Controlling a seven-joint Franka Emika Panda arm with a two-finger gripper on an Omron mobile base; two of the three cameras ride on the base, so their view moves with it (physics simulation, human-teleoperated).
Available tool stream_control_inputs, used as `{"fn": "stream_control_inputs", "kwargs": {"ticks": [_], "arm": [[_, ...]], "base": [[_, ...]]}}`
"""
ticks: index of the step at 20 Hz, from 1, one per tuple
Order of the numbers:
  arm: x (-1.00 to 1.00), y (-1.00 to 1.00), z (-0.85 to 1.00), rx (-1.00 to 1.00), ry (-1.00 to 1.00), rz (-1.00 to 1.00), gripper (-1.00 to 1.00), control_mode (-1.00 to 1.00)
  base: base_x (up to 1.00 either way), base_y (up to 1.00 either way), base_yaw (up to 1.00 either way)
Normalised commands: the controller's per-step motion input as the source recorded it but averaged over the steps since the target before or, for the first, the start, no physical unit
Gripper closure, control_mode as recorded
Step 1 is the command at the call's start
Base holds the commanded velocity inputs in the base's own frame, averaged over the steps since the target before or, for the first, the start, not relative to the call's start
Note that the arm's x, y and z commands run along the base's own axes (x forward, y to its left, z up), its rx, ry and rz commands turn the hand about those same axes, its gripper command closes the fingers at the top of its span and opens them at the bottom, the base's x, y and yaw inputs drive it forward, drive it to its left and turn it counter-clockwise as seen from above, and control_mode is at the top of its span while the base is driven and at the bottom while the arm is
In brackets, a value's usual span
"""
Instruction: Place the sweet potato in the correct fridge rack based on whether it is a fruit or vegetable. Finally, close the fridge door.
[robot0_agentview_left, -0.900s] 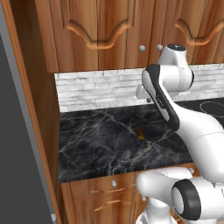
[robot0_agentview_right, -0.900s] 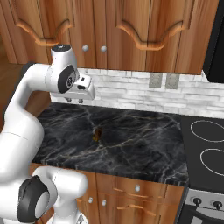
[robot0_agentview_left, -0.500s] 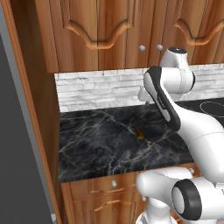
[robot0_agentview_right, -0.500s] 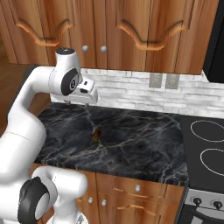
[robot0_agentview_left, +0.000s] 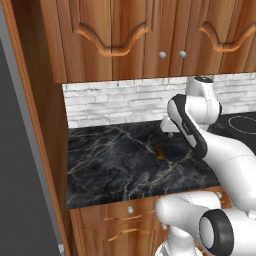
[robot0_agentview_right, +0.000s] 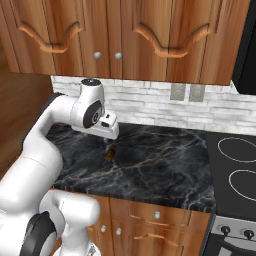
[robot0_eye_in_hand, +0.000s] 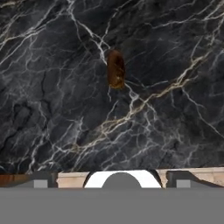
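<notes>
The sweet potato (robot0_eye_in_hand: 116, 69) is a small dark brown tuber lying bare on the black marble counter (robot0_eye_in_hand: 52, 96). It also shows as a dark speck under the hand, sweet potato (robot0_agentview_right: 111, 154) in the right base view and sweet potato (robot0_agentview_left: 160, 151) in the left base view. My gripper (robot0_agentview_right: 111, 134) hangs a short way above it and points down. In the hand view its fingertips (robot0_eye_in_hand: 41, 178) stand far apart, so the gripper (robot0_eye_in_hand: 113, 177) is open and empty. A tall flat grey panel (robot0_agentview_left: 20, 165) at the far left looks like the fridge door. The fridge rack is out of view.
Carved wooden cabinets (robot0_agentview_right: 125, 35) hang over the counter, with a white brick backsplash (robot0_agentview_left: 115, 102) behind it. A stovetop (robot0_agentview_right: 237, 172) lies to the right. A wooden side panel (robot0_agentview_left: 45, 115) stands between the counter and the grey panel. Drawers (robot0_agentview_right: 155, 220) sit below the counter's front edge.
The hand has come down and slightly rightward from backsplash height to just above the sweet potato. The sweet potato and the base have not moved.
</notes>
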Motion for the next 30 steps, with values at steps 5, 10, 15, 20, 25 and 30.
{"fn": "stream_control_inputs", "kwargs": {"ticks": [5, 10, 15, 20, 25, 30], "arm": [[0.17, 0.02, -0.63, 0.07, 0.11, -0.01, -1.0, -1.0], [0.36, 0.0, -0.29, 0.0, 0.05, 0.0, -1.0, -1.0], [0.25, 0.0, -0.04, 0.0, 0.09, 0.0, -1.0, -1.0], [0.06, 0.02, -0.28, 0.0, 0.05, 0.0, -1.0, -1.0], [0.03, 0.01, -0.5, 0.0, -0.01, 0.0, -1.0, -1.0], [0.08, 0.0, -0.38, 0.0, -0.04, 0.0, -1.0, -1.0]], "base": [[0.0, 0.0, 0.0], [0.0, 0.0, 0.0], [0.0, 0.0, 0.0], [0.0, 0.0, 0.0], [0.0, 0.0, 0.0], [0.0, 0.0, 0.0]]}}
